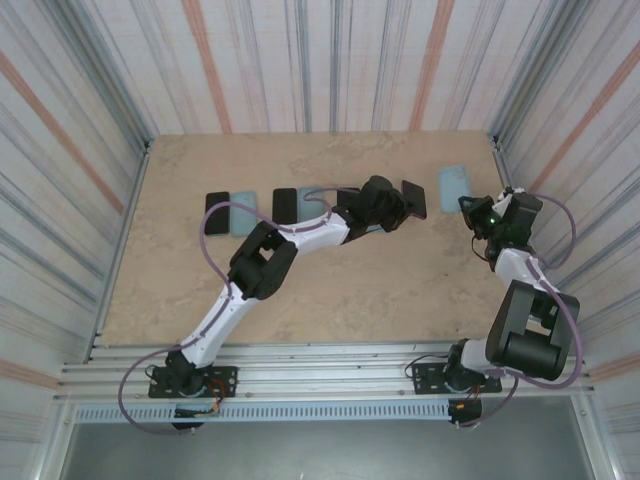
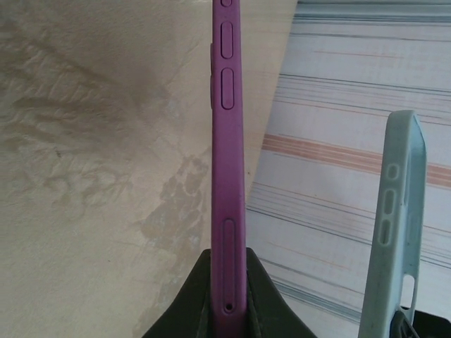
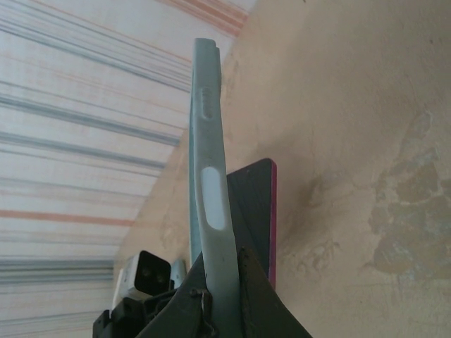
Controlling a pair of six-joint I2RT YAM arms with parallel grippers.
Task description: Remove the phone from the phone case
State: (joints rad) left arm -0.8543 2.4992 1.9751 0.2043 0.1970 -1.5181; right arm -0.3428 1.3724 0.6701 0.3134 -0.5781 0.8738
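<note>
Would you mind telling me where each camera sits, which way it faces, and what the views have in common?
Top external: above and behind the robot, looking down on the table; shows the left gripper and right gripper.
Left wrist: on the left wrist, looking out along its own fingers, shut on the purple phone, seen edge-on.
Right wrist: on the right wrist, looking out past its own fingers, shut on the light-blue case.
Shared: phone and case appear in all three views.

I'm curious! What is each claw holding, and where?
Left claw pinches the slim purple phone by one end; right claw pinches the pale blue phone case by one end.
</note>
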